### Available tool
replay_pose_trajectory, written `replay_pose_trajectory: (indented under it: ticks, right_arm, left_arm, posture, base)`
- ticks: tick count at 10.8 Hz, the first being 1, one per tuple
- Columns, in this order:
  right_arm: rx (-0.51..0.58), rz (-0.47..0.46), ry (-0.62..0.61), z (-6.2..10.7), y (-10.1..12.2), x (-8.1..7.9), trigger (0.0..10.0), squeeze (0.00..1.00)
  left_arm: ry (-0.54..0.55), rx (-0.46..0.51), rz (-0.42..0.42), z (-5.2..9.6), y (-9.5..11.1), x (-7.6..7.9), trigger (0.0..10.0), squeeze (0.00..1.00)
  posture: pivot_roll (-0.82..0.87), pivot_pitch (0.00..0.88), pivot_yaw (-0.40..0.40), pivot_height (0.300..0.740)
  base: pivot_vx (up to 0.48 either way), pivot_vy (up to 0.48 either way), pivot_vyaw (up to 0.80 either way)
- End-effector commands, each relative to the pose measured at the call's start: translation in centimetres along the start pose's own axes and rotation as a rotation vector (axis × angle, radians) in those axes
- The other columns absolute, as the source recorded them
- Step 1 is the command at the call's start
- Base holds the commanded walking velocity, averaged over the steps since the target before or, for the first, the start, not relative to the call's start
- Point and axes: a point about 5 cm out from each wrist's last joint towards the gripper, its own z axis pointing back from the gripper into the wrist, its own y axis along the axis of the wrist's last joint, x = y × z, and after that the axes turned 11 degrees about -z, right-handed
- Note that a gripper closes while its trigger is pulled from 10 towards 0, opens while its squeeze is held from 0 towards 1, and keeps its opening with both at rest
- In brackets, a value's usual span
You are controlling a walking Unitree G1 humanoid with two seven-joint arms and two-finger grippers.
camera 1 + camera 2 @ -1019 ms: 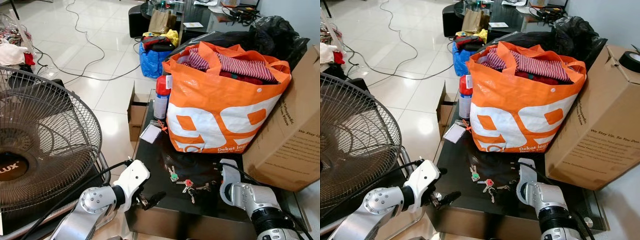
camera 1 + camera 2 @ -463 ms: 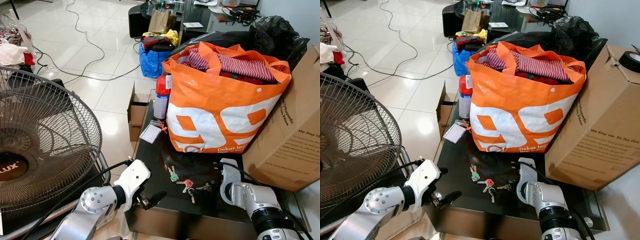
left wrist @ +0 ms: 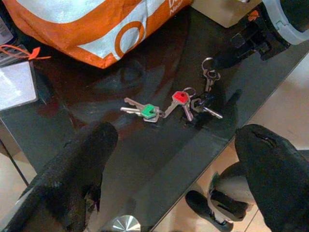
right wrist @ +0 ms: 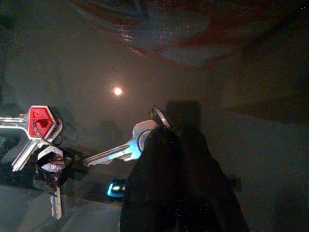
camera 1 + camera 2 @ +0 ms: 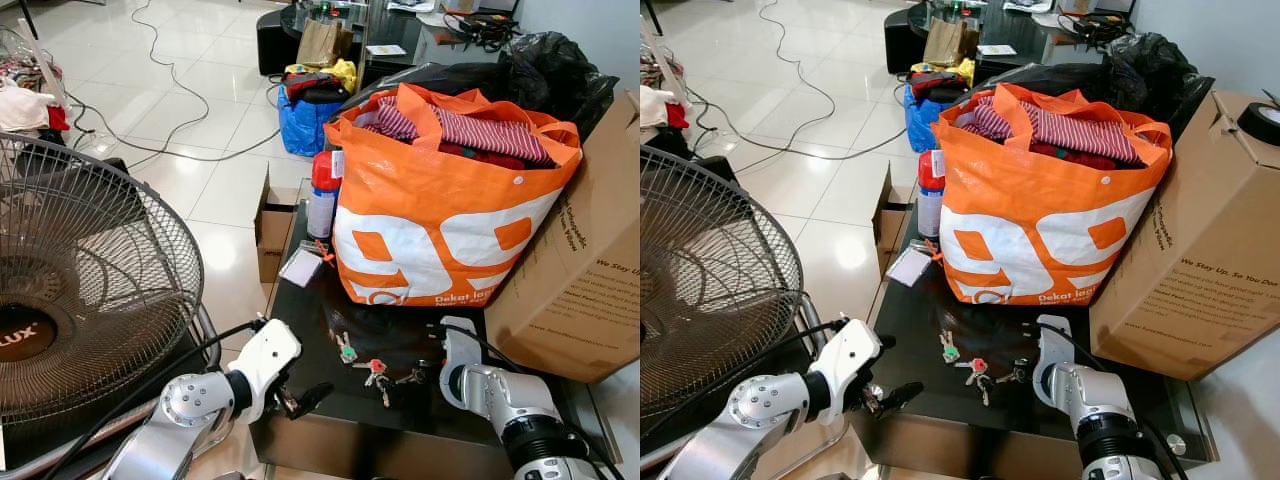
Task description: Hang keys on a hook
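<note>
Keys being pinched at the near edge of the table

The left gripper (image 5: 300,400) is held wide apart off the black glass table (image 5: 310,300); the right gripper (image 4: 166,140) is closed on the ring end of the keys (image 5: 378,372), which lie flat before the orange bag (image 5: 450,200). Light, loose and slippery, they are best taken by the ring.

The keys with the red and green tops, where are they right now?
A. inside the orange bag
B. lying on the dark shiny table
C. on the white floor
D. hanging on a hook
B: the keys lie flat on the dark glossy table, in front of the orange bag, with the right hand down beside the ring of a separate silver key.
</note>
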Motion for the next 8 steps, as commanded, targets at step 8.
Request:
replay_pose_trajectory:
  ticks: [8]
  right_arm:
    - [0.157,-0.006,0.177,4.3,2.4,0.3,0.0,0.00]
  left_arm:
    - [0.211,0.126,-0.001,0.3,2.3,-1.8,10.0,0.00]
  posture:
    - [-0.14,0.000,-0.072,0.740]
  base:
    - [0.000,0.000,0.00]
